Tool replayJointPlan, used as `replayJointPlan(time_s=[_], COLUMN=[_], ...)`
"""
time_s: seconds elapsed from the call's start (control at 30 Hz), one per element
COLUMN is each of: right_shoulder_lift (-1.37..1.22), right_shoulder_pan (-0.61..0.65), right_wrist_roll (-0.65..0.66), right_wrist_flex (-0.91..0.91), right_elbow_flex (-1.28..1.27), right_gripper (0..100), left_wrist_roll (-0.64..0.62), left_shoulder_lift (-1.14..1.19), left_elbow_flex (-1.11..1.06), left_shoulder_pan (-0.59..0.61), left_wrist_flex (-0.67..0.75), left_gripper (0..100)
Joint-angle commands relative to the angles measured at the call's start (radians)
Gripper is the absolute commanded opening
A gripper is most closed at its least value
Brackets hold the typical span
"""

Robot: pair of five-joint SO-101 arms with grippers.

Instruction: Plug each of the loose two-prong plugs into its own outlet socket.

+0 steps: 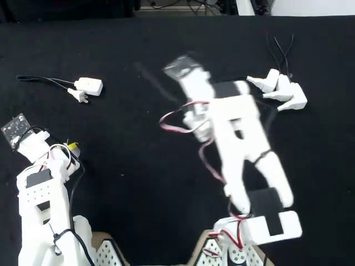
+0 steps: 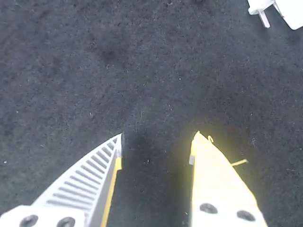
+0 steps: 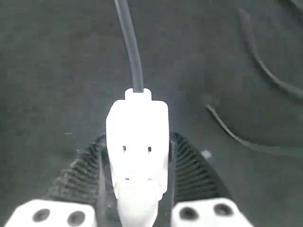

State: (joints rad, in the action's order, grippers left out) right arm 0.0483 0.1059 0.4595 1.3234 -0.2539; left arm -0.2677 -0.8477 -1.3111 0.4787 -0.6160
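Observation:
My right gripper [image 3: 137, 140] is shut on a white socket piece [image 3: 137, 127] that has two small slots and a cable running away from it. In the high view the right arm [image 1: 233, 127] stretches over the middle of the table. My left gripper [image 2: 159, 137] is open just above the black cloth, at the near left [image 1: 69, 151], with nothing between its fingers. A loose two-prong plug [image 1: 78, 96] lies beside a white socket [image 1: 90, 86] at the far left; both show in the left wrist view as the plug [image 2: 261, 8] and socket [image 2: 294, 16]. More white plug and socket pieces [image 1: 280, 90] lie at the far right.
A black cloth [image 1: 133, 183] covers the table. Thin black cables [image 1: 280, 51] run off beyond the right-hand pieces, and another thin cable [image 1: 41, 79] trails left from the far-left socket. Red and white wires [image 1: 177, 128] loop off the right arm.

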Motion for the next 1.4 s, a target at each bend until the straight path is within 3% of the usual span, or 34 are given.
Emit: replayJointPlan(time_s=[0.0,0.4,0.63,0.93,1.37], right_shoulder_lift=[0.062,0.058,-0.114,-0.484,-0.702], right_shoulder_pan=[-0.141,-0.580,-0.733,-0.809,-0.795], right_wrist_roll=[-0.017,0.144,0.143,0.143,0.144], right_wrist_flex=[-0.023,-0.028,-0.209,-0.279,-0.292], right_elbow_flex=[0.019,0.199,0.311,0.556,0.805], right_gripper=[1.1,1.1,1.1,1.1,1.1], left_wrist_roll=[-0.002,0.000,0.000,0.000,0.000], left_shoulder_lift=[-0.021,-0.021,-0.021,-0.021,-0.021], left_elbow_flex=[0.064,0.062,0.059,0.058,0.056], left_shoulder_pan=[0.001,0.001,0.001,0.001,0.001], left_wrist_flex=[0.011,0.011,0.011,0.011,0.011], left_gripper=[24,24,24,24,24])
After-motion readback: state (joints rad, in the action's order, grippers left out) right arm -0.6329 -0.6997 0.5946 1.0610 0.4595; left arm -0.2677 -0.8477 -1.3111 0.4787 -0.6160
